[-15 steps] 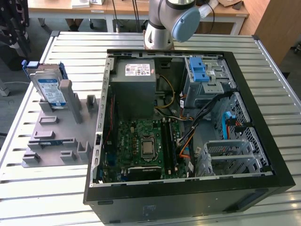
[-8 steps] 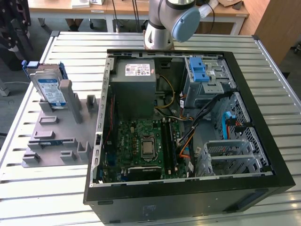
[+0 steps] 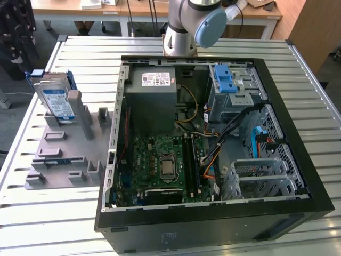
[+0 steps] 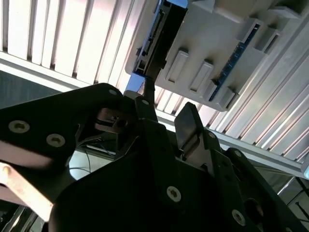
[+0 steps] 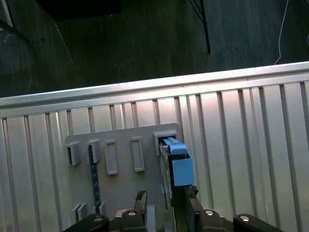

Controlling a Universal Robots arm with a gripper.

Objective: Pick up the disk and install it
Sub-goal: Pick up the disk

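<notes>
Silver disk point(image 3: 57, 101) in its blue carrier stands on edge in a slot of the grey holder point(image 3: 58, 160). Holder sits on the slatted metal counter point(image 3: 48, 224), at the exterior view's left, just beside the open computer case point(image 3: 186, 234). In both wrist views the hand point(image 5: 165, 193) is open. Fingers point(image 4: 186, 121) are spread with nothing between them, apart from the disk and pointing toward its upper edge.

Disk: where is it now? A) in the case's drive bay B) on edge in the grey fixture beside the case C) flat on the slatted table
B: the disk stands on edge in the grey fixture, on the exterior view's left of the open case.
</notes>
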